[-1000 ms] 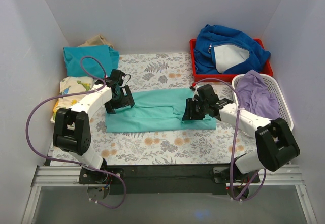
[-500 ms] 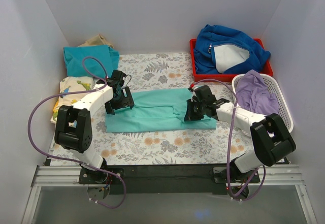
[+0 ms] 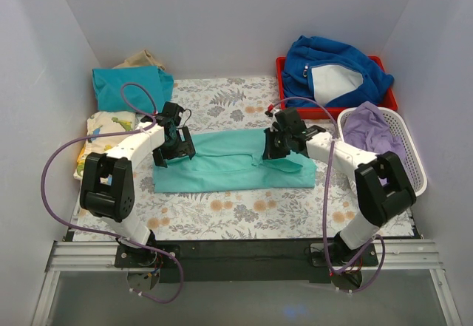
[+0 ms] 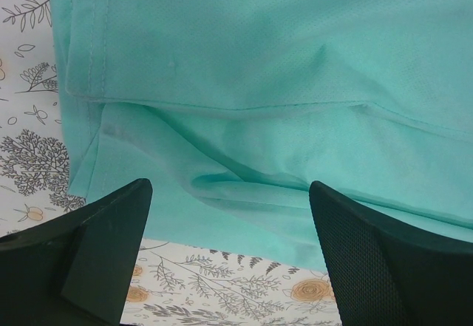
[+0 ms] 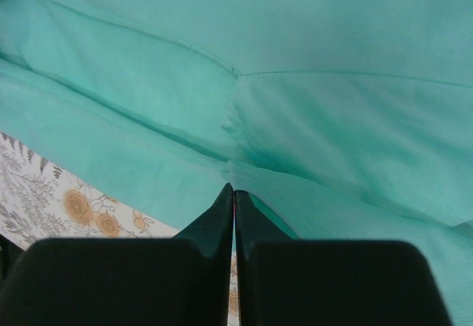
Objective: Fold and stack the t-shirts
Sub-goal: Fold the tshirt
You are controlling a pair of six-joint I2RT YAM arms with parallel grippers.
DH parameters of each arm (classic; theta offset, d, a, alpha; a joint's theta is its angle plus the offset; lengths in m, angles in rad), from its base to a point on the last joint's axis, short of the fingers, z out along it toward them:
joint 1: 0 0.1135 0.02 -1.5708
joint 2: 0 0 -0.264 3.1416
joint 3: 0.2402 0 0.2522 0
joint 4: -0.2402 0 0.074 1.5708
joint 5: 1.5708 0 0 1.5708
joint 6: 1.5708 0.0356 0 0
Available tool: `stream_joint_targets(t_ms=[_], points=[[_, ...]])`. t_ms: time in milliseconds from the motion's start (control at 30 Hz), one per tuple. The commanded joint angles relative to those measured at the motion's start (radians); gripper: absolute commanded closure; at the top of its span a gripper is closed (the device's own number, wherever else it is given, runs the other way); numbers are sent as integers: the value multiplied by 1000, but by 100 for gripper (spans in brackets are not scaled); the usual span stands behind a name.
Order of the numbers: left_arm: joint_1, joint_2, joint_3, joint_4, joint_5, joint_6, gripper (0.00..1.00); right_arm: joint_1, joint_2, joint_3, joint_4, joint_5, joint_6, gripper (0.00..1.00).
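The mint-turquoise t-shirt [image 3: 222,165] lies folded into a long strip across the middle of the floral mat. My left gripper [image 3: 174,148] is open and empty just above its left end; in the left wrist view the shirt [image 4: 259,60] lies past the spread fingers [image 4: 103,245]. My right gripper [image 3: 275,148] is shut on a hem of the shirt [image 5: 332,119] near its right end and holds that fold lifted. The darker teal folded tee [image 3: 129,86] lies at the far left. The cream dinosaur-print tee [image 3: 103,128] lies in front of it.
A red tray [image 3: 388,100] at the far right holds the royal-blue fleece jacket [image 3: 332,63]. A white basket [image 3: 414,160] with a purple garment [image 3: 373,137] stands just right of my right arm. White walls close in on the left, right and back.
My right gripper has moved left and toward the back, pulling the shirt's right part with it. My left gripper has hardly moved and stays open.
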Motion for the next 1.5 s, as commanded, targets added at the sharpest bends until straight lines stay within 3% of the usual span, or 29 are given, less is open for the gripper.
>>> stream_joint_targets(t_ms=[0, 100, 233, 333, 433, 533, 600, 867, 1000, 1233, 1467], points=[[3, 2, -9, 2, -19, 12, 13, 3, 68, 92, -81, 43, -72, 99], [3, 4, -15, 3, -15, 10, 13, 5, 137, 180, -131, 58, -115, 94], [3, -1, -24, 5, -22, 10, 13, 0, 194, 278, -164, 117, -167, 98], [3, -5, -34, 5, -19, 10, 13, -3, 243, 373, -203, 115, -214, 95], [4, -8, -43, 5, -13, 10, 13, -5, 318, 485, -298, 126, -273, 82], [3, -16, -55, 8, -13, 10, 13, -5, 370, 585, -386, 212, -317, 63], [3, -24, -61, 11, -15, 9, 13, -5, 353, 600, -399, 296, -327, 61], [3, -67, -43, 17, -10, 22, 13, -28, 111, 391, -380, 370, -288, 59], [3, -99, 26, 87, 95, 58, 11, -64, 18, 240, -296, 292, -215, 58], [3, 44, 223, 222, 149, 115, 6, -84, 4, 81, -169, 200, -121, 58], [3, 174, 152, 282, 201, 75, 5, -98, 48, 60, -99, 206, -98, 58]])
